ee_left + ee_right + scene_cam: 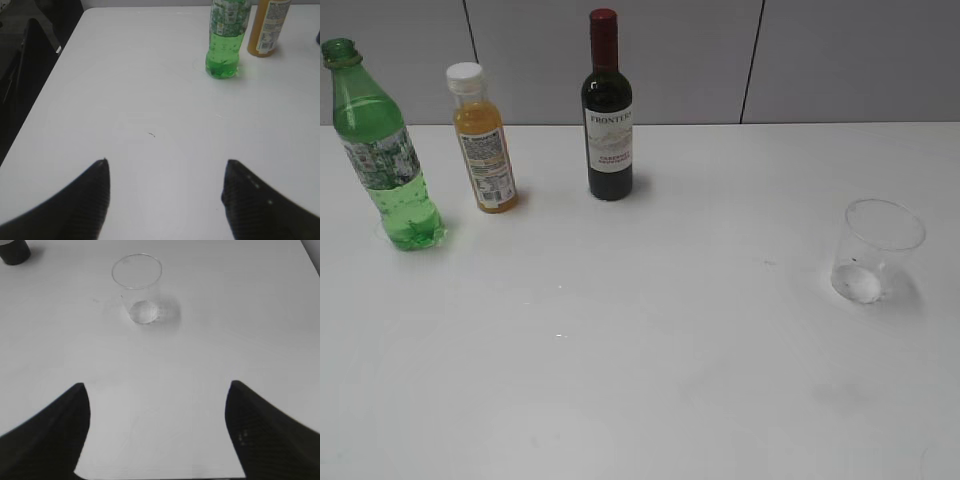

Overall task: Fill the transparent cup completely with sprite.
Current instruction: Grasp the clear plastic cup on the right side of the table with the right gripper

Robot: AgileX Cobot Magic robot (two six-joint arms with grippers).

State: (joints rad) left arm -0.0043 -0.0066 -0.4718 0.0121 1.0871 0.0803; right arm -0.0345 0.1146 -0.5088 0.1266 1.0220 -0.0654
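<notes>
The transparent cup (876,250) stands upright and empty at the right of the white table; it also shows in the right wrist view (138,287). The green sprite bottle (382,150) stands capped at the far left, holding clear fizzy liquid; its lower part shows in the left wrist view (225,42). My left gripper (165,167) is open and empty, well short of the sprite bottle. My right gripper (156,390) is open and empty, short of the cup. Neither gripper shows in the exterior view.
An orange juice bottle (486,140) with a white cap stands right of the sprite bottle, also in the left wrist view (267,27). A dark wine bottle (608,115) stands at the back centre. The table's left edge (45,90) drops to a dark floor.
</notes>
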